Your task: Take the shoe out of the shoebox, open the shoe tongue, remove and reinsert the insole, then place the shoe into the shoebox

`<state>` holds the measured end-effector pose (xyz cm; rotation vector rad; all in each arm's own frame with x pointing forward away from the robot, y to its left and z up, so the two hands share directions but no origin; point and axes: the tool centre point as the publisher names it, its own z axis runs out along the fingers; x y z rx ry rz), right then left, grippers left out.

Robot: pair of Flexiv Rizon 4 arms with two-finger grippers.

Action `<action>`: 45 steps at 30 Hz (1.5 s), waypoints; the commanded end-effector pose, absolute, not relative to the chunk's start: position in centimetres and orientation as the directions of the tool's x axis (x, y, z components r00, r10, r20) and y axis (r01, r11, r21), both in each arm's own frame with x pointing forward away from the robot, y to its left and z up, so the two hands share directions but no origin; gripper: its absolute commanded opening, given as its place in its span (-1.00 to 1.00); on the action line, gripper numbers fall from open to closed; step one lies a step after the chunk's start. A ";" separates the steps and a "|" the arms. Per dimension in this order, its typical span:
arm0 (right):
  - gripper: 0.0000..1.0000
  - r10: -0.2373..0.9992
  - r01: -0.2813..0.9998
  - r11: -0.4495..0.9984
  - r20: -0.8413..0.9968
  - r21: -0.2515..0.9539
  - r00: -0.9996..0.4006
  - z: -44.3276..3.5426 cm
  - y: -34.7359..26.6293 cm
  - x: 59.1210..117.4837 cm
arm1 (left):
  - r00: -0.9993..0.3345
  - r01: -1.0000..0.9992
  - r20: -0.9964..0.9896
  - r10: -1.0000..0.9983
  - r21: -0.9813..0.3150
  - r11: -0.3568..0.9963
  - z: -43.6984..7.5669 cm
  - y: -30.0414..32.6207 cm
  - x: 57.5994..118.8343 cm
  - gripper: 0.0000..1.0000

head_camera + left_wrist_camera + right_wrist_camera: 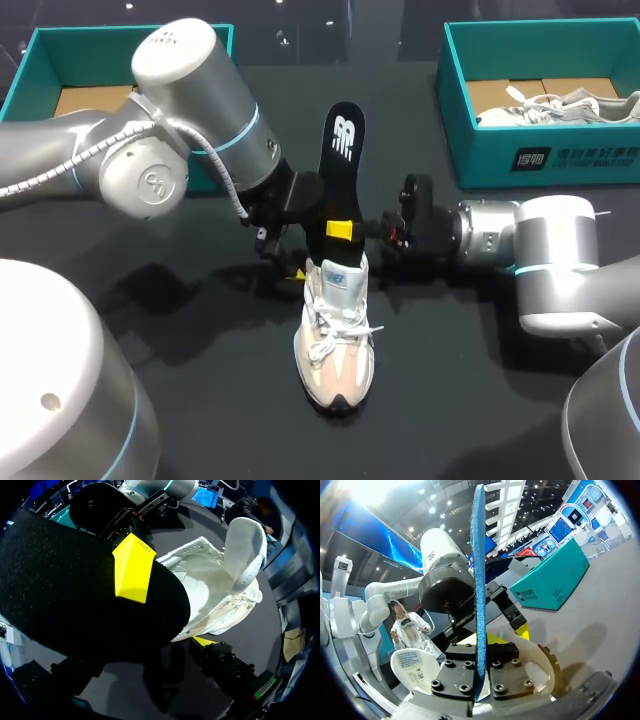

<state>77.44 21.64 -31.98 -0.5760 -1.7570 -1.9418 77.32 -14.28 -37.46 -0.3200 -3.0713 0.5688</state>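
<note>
A pale sneaker [336,335] stands on the dark table, toe towards the front edge. Its black insole [344,165] is held just above the heel opening. My right gripper [352,229] comes in from the right and is shut on the insole's lower part. In the right wrist view the insole [479,580] shows edge-on, clamped between that gripper's [479,680] black fingers. My left gripper [296,255] is open at the shoe's heel, on its left side. In the left wrist view, one of its yellow fingertips [204,641] shows beneath the shoe [210,590], whose white tongue [245,545] stands up.
A teal shoebox [458,110] at the back right holds a second pale shoe [560,105]. Another teal box [30,60] sits at the back left, partly behind my left arm. Bare dark table lies in front of the sneaker.
</note>
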 end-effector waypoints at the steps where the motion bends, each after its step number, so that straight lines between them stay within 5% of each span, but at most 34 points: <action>1: -1.00 -0.063 0.602 -0.068 0.599 0.795 -0.798 -33.1 21.9 76.8 | -0.979 0.200 -0.035 0.200 -0.352 0.915 -37.5 -14.4 77.4 1.00; 37: -1.00 -0.085 0.665 -0.017 0.661 0.747 -0.745 -34.9 22.2 72.5 | -0.979 0.200 -0.035 0.200 -0.352 0.915 -37.5 -14.4 77.4 1.00; 45: -0.57 -0.105 0.641 -0.011 0.637 0.767 -0.764 -33.8 22.3 72.9 | -0.979 0.200 -0.035 0.200 -0.352 0.915 -37.5 -14.4 77.4 1.00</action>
